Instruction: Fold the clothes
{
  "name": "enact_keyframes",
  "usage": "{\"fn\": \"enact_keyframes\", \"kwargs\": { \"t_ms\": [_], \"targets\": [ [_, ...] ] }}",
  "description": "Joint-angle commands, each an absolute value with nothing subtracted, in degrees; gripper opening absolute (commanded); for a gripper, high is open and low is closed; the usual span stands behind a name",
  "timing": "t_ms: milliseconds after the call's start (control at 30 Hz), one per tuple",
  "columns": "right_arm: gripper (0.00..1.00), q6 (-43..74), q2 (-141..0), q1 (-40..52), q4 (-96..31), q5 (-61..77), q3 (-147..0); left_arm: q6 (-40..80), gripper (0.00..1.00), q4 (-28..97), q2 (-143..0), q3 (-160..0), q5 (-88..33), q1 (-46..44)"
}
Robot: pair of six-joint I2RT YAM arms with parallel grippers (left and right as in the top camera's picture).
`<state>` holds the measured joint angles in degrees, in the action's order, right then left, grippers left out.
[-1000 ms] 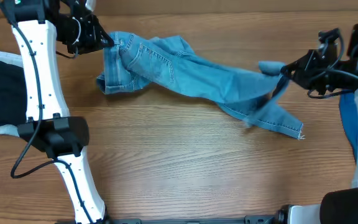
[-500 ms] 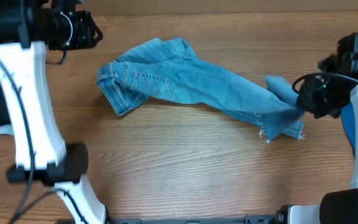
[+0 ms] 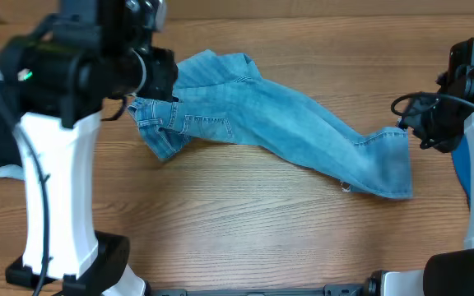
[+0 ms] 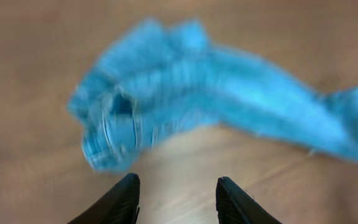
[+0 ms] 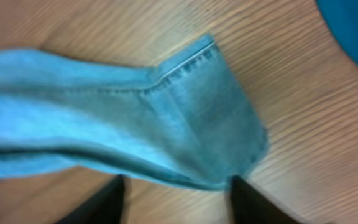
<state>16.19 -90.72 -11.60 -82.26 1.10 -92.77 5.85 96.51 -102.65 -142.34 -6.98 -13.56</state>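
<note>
We record the light-blue jeans [image 3: 278, 131] lying rumpled on the wooden table [image 3: 245, 238]. They run from the waistband at the upper left of the overhead frame to a leg end at centre right. The left fingers [image 4: 120, 202] stand apart near the waistband end, grasping nothing. The right fingers [image 5: 250, 202] are likewise released, spread over the leg's stitched end.

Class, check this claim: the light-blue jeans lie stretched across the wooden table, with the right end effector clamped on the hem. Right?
Not quite. The jeans do lie stretched across the wooden table, but the right end effector is open, not clamped on the hem, as the right wrist view shows.
</note>
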Motion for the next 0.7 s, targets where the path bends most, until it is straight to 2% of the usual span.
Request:
{"fn": "enact_keyframes", "kwargs": {
  "t_ms": [0,33,167,200,300,400,500,533,567,600,667],
  "targets": [
    [0.86,16.84,-90.45,-11.57,-81.41,2.68,-93.3,5.93,0.44,96.23,-102.87,-131.35,-5.1,-14.98],
    [0.9,17.61,-90.48,-11.57,-81.03,2.68,-93.21,6.0,0.43,95.37,-102.87,-128.18,-3.97,-15.18],
    [0.92,18.28,-90.52,-11.57,-78.43,2.7,-90.96,6.02,0.52,87.9,-102.87,-117.73,-1.87,-14.96],
    [0.92,18.28,-90.52,-11.57,-77.69,2.7,-89.95,6.07,0.59,85.23,-102.87,-115.22,-1.39,-14.74],
    [0.92,18.26,-90.52,-11.57,-77.19,2.7,-87.2,7.07,0.65,80.75,-102.87,-110.85,-1.06,-13.91],
    [0.92,18.24,-90.52,-11.57,-76.14,2.72,-82.91,9.52,0.78,77.87,-102.91,-108.38,-0.97,-11.94],
    [0.91,18.22,-90.52,-11.57,-74.52,3.18,-79.57,10.44,0.82,73.6,-103.13,-108.07,-1.06,-8.78],
    [0.9,18.22,-90.52,-11.57,-73.93,3.64,-78.89,10.35,0.81,71.59,-103.2,-108.07,-2.0,-7.7],
    [0.9,18.24,-90.52,-11.57,-73.08,4.43,-78.02,10.31,0.75,69.23,-103.42,-108.07,-3.16,-6.5],
    [0.9,18.22,-90.52,-11.57,-72.18,5.34,-77.3,10.11,0.56,67.44,-103.77,-108.07,-4.14,-5.56],
    [0.88,18.22,-90.52,-11.57,-71.35,6.79,-76.82,9.61,0.35,65.73,-105.01,-108.07,-5.69,-4.93]
  ]
}}
